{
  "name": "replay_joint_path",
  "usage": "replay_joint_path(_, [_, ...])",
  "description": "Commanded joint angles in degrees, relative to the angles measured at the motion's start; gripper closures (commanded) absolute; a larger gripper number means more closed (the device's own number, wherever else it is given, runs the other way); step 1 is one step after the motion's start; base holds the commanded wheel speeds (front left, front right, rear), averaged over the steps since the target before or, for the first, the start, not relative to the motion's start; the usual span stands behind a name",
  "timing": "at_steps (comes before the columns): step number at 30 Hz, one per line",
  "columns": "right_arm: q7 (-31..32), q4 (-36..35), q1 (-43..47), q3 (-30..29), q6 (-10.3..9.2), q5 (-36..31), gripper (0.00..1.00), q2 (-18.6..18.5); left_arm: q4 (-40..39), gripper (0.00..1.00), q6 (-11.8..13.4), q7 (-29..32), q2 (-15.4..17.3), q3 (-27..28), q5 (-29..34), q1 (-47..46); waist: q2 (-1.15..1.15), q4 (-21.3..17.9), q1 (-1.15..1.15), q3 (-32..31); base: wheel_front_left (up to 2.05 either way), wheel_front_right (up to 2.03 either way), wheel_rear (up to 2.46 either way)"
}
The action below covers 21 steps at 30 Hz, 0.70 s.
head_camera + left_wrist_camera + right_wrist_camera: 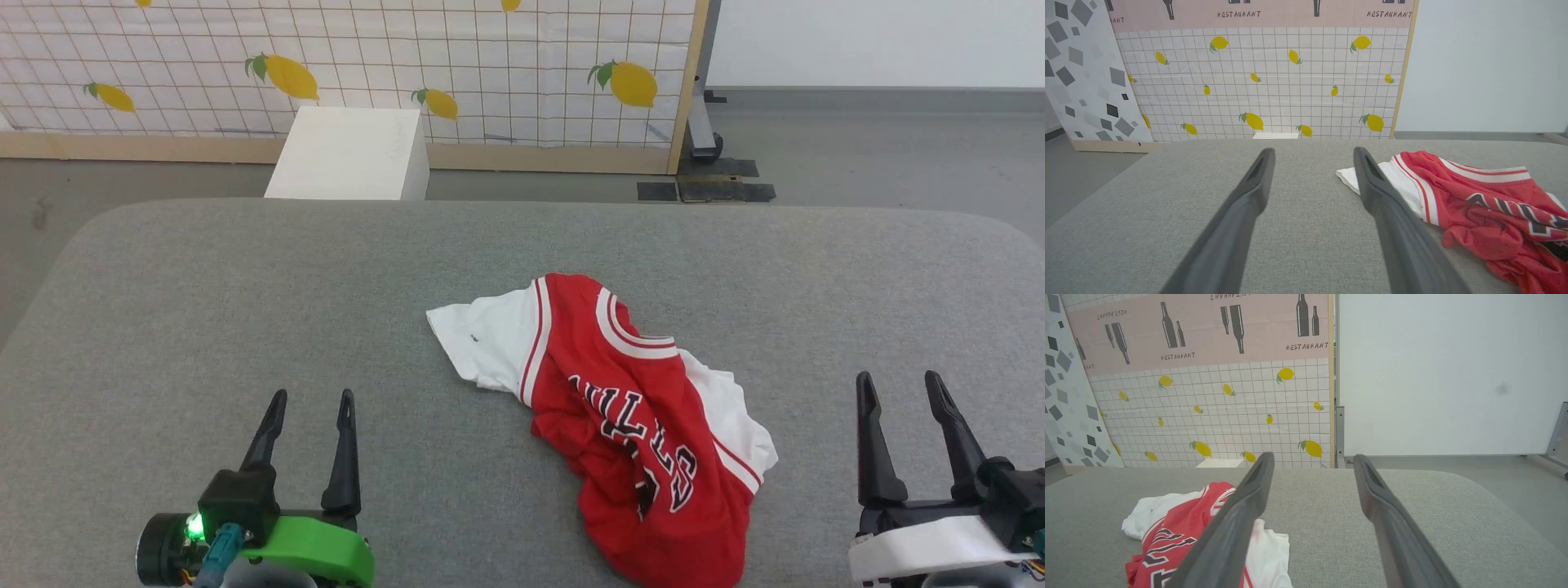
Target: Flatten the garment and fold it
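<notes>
Between the left gripper (314, 396) and the right gripper (898, 377), a crumpled red jersey T-shirt with white sleeves (629, 408) lies on the grey fabric tabletop (245, 286). Both grippers' fingers stand apart, empty.

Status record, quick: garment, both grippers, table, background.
garment: red-and-white BULLS T-shirt, crumpled, not yet flattened
location: on grey padded table, between the grippers, touching neither
left gripper: open, empty
right gripper: open, empty
background: white box on floor, lemon-print panel
</notes>
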Motion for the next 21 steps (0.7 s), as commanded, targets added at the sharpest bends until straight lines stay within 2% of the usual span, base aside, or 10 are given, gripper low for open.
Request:
replay_joint_path(1, [-0.28,0.13,0.56,0.16,-0.09,-0.18,0.0,0.02,0.13,0.0,-0.32,-0.2,-0.35,0.25,0.61,0.71,0.0,-0.03,0.0,-0.05,0.0,0.0,0.0])
replay_joint_path(12, [-0.28,-0.12,0.24,0.21,-0.09,-0.51,0.0,0.02,0.85,0.0,-0.88,-0.2,-0.64,1.15,1.42,-1.13,0.0,-0.38,0.0,0.1,0.0,0.0,0.0])
replay_joint_path(17, [-0.28,-0.28,-0.06,0.21,-0.09,-0.87,0.0,0.02,2.49,0.0,-1.63,-0.2,0.46,1.47,2.42,-8.27,0.0,-0.26,0.0,0.67,0.0,0.0,0.0])
replay_joint_path(21, [-0.28,-0.67,-0.94,0.34,-0.09,-1.29,0.0,0.02,8.37,0.0,-2.9,-0.2,2.77,-0.45,3.4,-17.3,0.0,-0.46,0.0,1.82,0.0,0.0,0.0])
